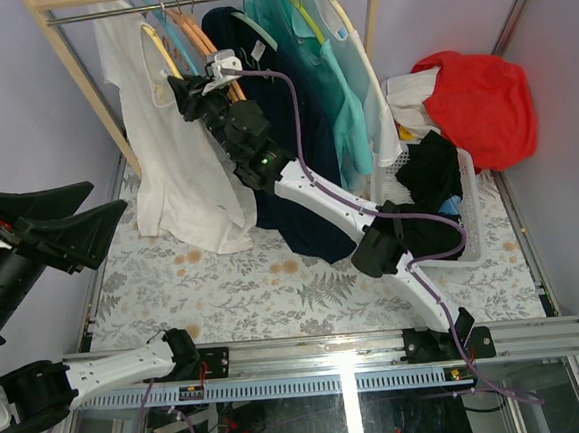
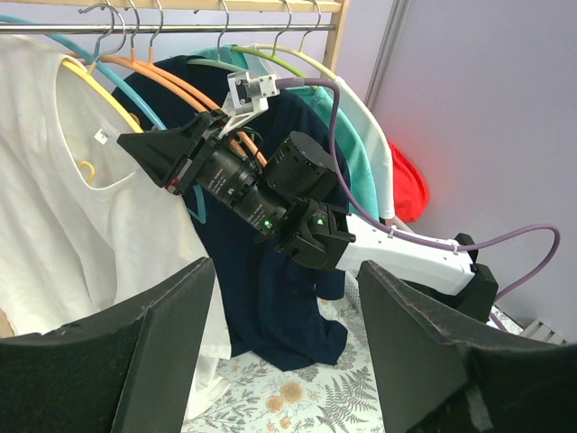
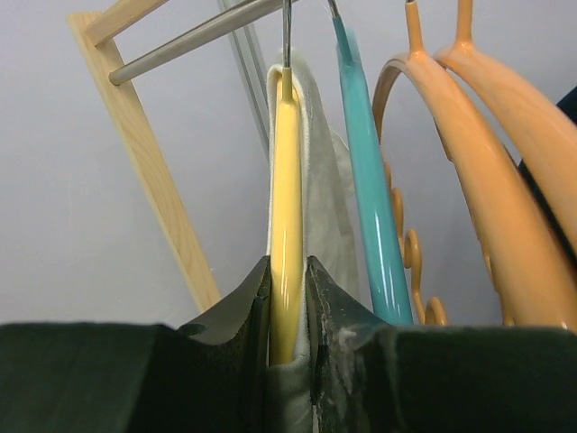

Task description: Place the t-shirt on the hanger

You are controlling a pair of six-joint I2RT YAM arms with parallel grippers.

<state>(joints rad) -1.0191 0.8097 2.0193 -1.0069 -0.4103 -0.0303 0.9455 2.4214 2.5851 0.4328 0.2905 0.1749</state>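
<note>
The white t-shirt (image 1: 176,175) hangs on the pale yellow hanger (image 1: 155,41) at the left end of the rack rail. My right gripper (image 1: 181,90) reaches up to the shirt's right shoulder. In the right wrist view it (image 3: 288,266) is shut on the yellow hanger (image 3: 287,180), with the t-shirt's fabric (image 3: 326,180) pinched against it. The left wrist view shows the t-shirt (image 2: 54,225), the hanger (image 2: 99,95) in its collar and the right gripper (image 2: 131,142) at it. My left gripper (image 1: 108,203) is open and empty, well left of the rack (image 2: 287,266).
A light blue hanger (image 3: 365,180) and orange hangers (image 3: 487,180) hang just right of the yellow one. A navy shirt (image 1: 286,177) and mint shirts (image 1: 345,92) hang further right. A white basket (image 1: 470,212) with dark clothes and a red cloth (image 1: 480,91) stand at the right. The wooden rack post (image 1: 78,73) stands at the left.
</note>
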